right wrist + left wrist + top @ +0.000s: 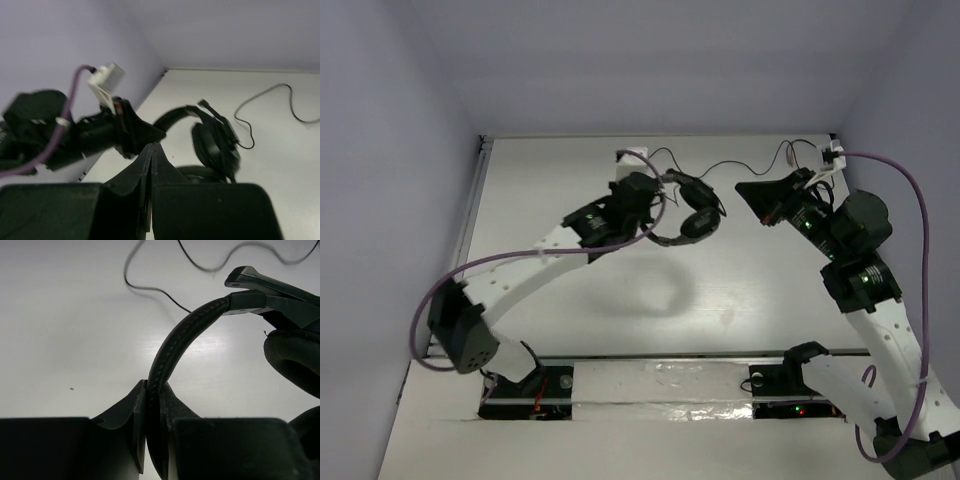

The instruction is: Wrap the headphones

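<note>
Left arm point(510, 285): white and black links reach from the near left corner towards the middle of the worktop point(770, 290); a thick purple cable point(417, 325) loops beside it.
Left fingers point(125, 415): clamped on the headband point(175, 345), one dark wedge-shaped finger on each side and the band squeezed edge-on between them.
Headphones point(695, 222): held up over the middle-back of the worktop, just right of the left fingers; a faint ring-shaped shadow lies on the surface nearer the arm bases.
Direction: the arch runs from the left fingers out to the right, with the cups at the far end, towards the right arm.
Headband: thin, black, leather-like, with a line of stitching along its edge; it ends in a hard, smooth plastic yoke.
Earcup point(295, 360): padded, rounded, matt black, hanging under the yoke.
Thin cable point(145, 288): dark, slack, lying in loose waves on the pale worktop behind the headphones.
Right fingers point(142, 170): pressed together with nothing between them, pointing left at the cups and clear of them.
Right arm point(880, 320): bent at the right side of the worktop.
</note>
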You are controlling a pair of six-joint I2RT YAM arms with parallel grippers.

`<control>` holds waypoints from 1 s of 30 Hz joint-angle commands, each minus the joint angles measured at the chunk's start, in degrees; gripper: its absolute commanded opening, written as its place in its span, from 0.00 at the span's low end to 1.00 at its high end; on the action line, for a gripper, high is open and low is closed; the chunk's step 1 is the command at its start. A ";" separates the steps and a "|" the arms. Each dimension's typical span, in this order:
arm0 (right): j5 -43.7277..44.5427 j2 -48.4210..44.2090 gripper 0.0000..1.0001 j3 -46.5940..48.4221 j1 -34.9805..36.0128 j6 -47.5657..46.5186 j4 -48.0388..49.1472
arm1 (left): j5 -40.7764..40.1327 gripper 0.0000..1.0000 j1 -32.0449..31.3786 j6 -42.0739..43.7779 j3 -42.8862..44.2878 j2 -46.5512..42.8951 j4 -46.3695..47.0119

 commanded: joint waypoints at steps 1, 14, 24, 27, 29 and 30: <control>-11.24 2.22 0.00 0.02 -0.18 -3.97 11.82 | 1.82 0.00 3.03 4.35 0.12 -9.05 -4.95; -22.25 16.80 0.00 0.80 -0.18 -14.00 23.87 | 17.89 0.00 13.05 12.61 7.68 -21.63 -10.23; -26.48 28.85 0.93 -5.17 -0.18 -10.92 38.20 | 28.45 0.00 13.06 14.02 16.73 -23.04 -12.43; -28.41 31.58 0.94 -4.12 -0.18 -12.07 36.53 | 29.95 0.00 13.06 14.20 18.84 -22.78 -13.22; -29.90 33.07 0.95 -3.42 0.34 -11.89 36.88 | 32.48 0.00 13.06 14.02 20.33 -22.69 -13.57; -29.73 34.56 0.96 -2.63 0.35 -11.98 36.88 | 33.02 0.00 13.06 13.94 21.30 -22.60 -13.92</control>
